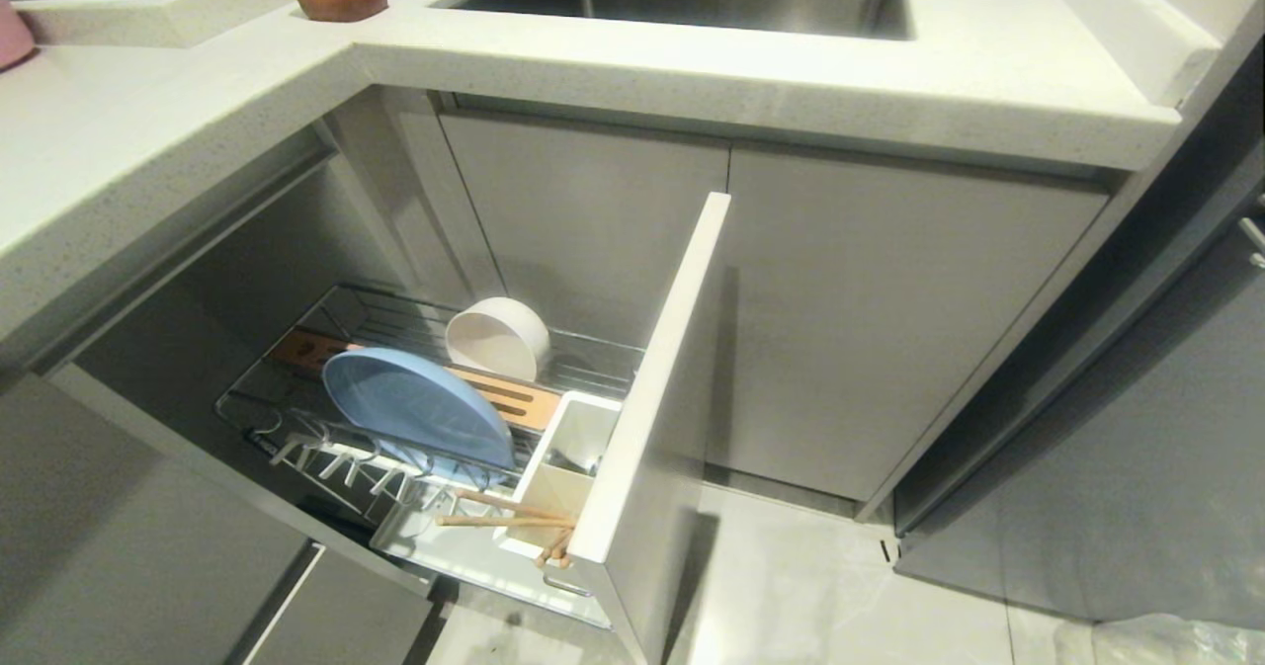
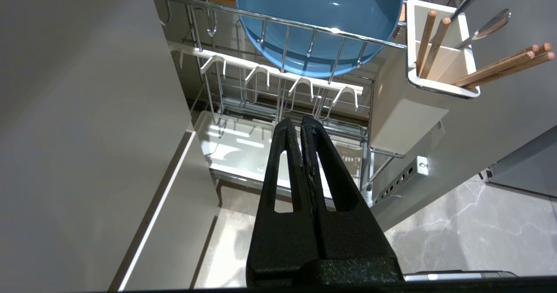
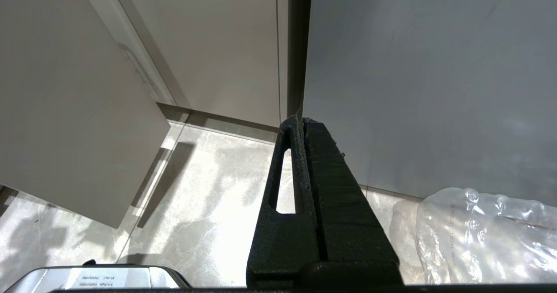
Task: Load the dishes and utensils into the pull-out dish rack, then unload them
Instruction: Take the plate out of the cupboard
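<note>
The pull-out dish rack point(image 1: 296, 418) stands drawn out and loaded. Going left to right across it: the light-blue plate point(image 1: 415, 410) stands on edge in its prongs, the cream bowl point(image 1: 497, 337) lies just behind, and the chopsticks point(image 1: 499, 519) and spoon point(image 2: 487, 26) lean in its white utensil box point(image 1: 563, 467). The left gripper point(image 2: 300, 125) hangs in front of the rack, fingers pressed together, empty; the right gripper point(image 3: 300, 125), likewise closed and empty, faces cabinet and floor. Loading looks done; unloading likely calls for opening the left gripper toward the plate.

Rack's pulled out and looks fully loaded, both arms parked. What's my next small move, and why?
Probably open the left gripper and reach for the chopsticks: they jut from the utensil box nearest it, while plate and bowl sit deeper. Its jaws are shut, empty.
</note>
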